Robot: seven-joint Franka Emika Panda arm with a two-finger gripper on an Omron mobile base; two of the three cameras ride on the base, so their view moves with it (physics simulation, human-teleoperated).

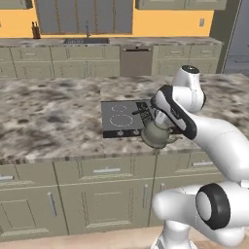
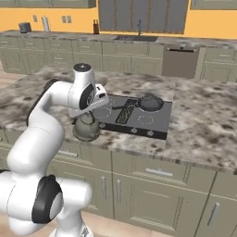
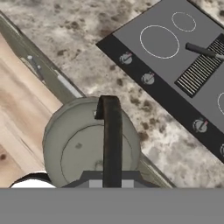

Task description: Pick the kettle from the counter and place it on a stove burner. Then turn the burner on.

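The kettle [image 1: 155, 134] hangs lifted above the front edge of the bench [image 1: 53, 116], just off the cooktop's [image 1: 121, 118] front corner, on the side away from the frying pan [image 2: 150, 102]. The pincer [image 3: 112, 177] is pinching the kettle's arched handle [image 3: 111, 135] from above; the hand view shows the closed lid [image 3: 85, 155] below it, so what is inside cannot be told. The frying pan sits on a far burner with nothing visible in it. The nearest ringed burner [image 3: 159, 41] lies bare beside a ribbed centre vent [image 3: 202, 68], and knobs [image 3: 148, 78] line the cooktop's front strip. Mottled stone spreads wide on both sides. Behind, a second counter carries a sink [image 1: 86, 41] under an orange wall.
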